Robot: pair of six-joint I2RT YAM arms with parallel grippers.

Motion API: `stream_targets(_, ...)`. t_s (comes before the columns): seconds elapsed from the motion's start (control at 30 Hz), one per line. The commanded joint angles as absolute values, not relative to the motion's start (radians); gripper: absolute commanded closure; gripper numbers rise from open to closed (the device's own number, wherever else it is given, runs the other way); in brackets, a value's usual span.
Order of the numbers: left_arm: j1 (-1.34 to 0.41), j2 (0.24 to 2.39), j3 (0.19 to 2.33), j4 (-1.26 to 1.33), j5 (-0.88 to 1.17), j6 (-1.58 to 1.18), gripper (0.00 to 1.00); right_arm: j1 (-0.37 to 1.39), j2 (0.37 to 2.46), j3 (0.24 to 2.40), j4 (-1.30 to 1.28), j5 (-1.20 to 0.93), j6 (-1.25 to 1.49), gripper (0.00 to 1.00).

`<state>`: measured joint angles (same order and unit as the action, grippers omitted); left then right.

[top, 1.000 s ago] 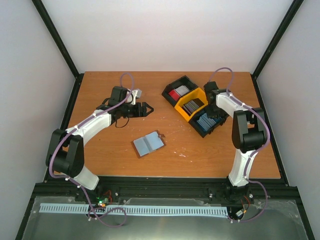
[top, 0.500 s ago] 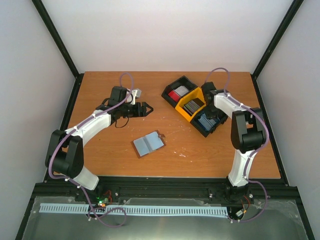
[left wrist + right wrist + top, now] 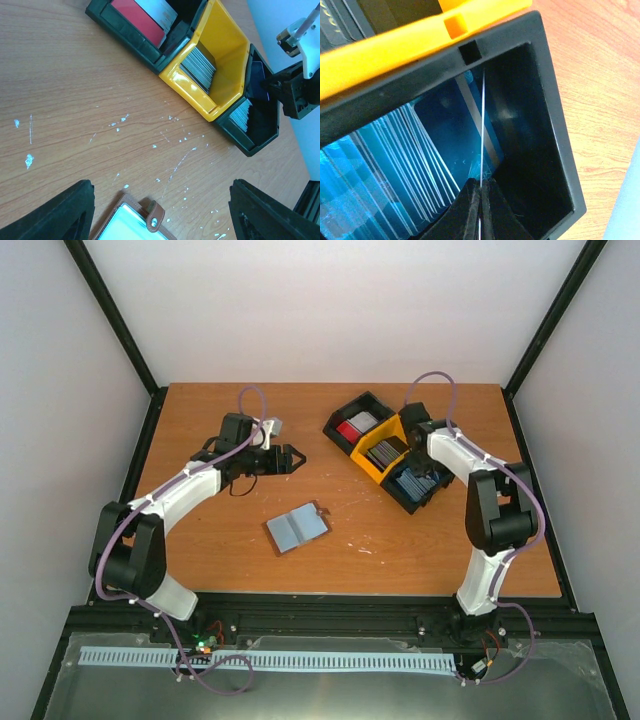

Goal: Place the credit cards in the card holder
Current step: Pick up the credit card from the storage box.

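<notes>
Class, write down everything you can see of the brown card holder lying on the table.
The card holder is a small bifold wallet, brown and leather-looking outside, with a pale blue-grey lining. It lies open and flat on the wooden table, lining up, with a centre fold dividing its two panels. A brown tab clasp sticks out from one edge. It sits slightly turned, between the two arms. No card shows in it, and nothing but the table touches it.

Orange-brown wood bench [image 3: 200, 420] with a black frame round its edge. Brown card holder [image 3: 297, 528] lies open and flat near the middle, a bit left, pale blue inside facing up. Black-and-yellow three-bin tray [image 3: 371, 475] sits just right of centre, set at an angle. White flecks [image 3: 365, 540] dot the bench just right of the holder.
</notes>
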<state>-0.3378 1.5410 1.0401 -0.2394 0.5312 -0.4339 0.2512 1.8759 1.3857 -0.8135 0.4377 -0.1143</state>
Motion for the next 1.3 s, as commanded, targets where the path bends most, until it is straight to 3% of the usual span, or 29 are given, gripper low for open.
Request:
stream_targets(0.0,-0.337,1.510,1.039,-0.222,0.538,-0.417,0.25,0.267,1.799,1.381,-0.807,0.439,-0.125,0.97)
stream_targets(0.43,-0.338,1.510,1.049,-0.215,0.560,-0.414,0.24,0.267,1.661,1.434,-0.903,0.307,-0.049,0.97)
stream_targets(0.57,-0.338,1.497,1.051,-0.210,0.560,-0.414,0.16,0.268,1.589,1.479,-0.922,0.142,-0.034,0.97)
stream_targets(0.7,-0.337,1.465,1.047,-0.200,0.541,-0.418,0.02,0.268,1.566,1.519,-0.943,-0.030,0.006,0.97)
stream_targets(0.8,-0.337,1.431,1.032,-0.187,0.523,-0.428,0.00,0.267,1.543,1.512,-0.909,-0.188,0.058,0.97)
stream_targets(0.97,-0.330,1.345,0.977,-0.126,0.539,-0.472,0.00,0.267,1.501,1.447,-0.743,-0.537,0.205,0.97)
stream_targets(1.27,-0.256,1.147,0.871,0.043,0.778,-0.558,0.00,0.341,1.459,1.226,-0.125,-0.961,0.618,0.97)
